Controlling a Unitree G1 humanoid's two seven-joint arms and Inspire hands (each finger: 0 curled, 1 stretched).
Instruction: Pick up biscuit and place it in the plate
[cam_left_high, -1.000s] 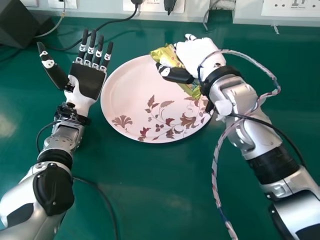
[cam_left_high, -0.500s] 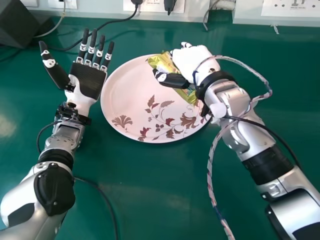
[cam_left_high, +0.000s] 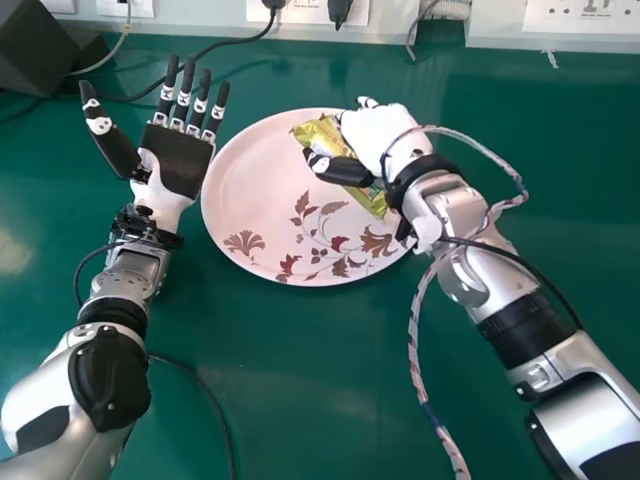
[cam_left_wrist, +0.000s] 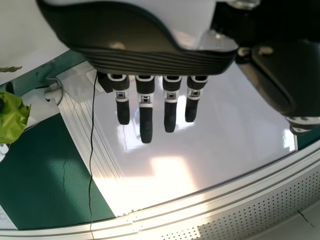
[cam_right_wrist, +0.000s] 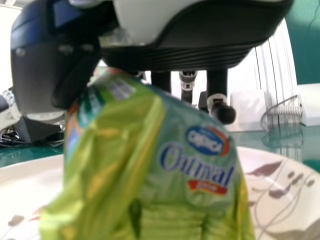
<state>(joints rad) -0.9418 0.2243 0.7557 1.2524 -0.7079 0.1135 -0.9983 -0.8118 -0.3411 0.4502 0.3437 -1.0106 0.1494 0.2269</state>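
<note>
Over the plate (cam_left_high: 262, 195), the right hand (cam_left_high: 368, 130) is pinching the biscuit (cam_left_high: 318, 135) with thumb and fingers; placing is seemingly happening, the next move calling for setting down (contact is looking unclear) and releasing. The left hand (cam_left_high: 178, 160) is showing spread fingers. I'm counting one plate, two hands, one biscuit.

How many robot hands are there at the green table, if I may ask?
2: the black-and-white left hand, left of the round floral plate, and the right hand, holding the yellow-green biscuit packet over it.
</note>
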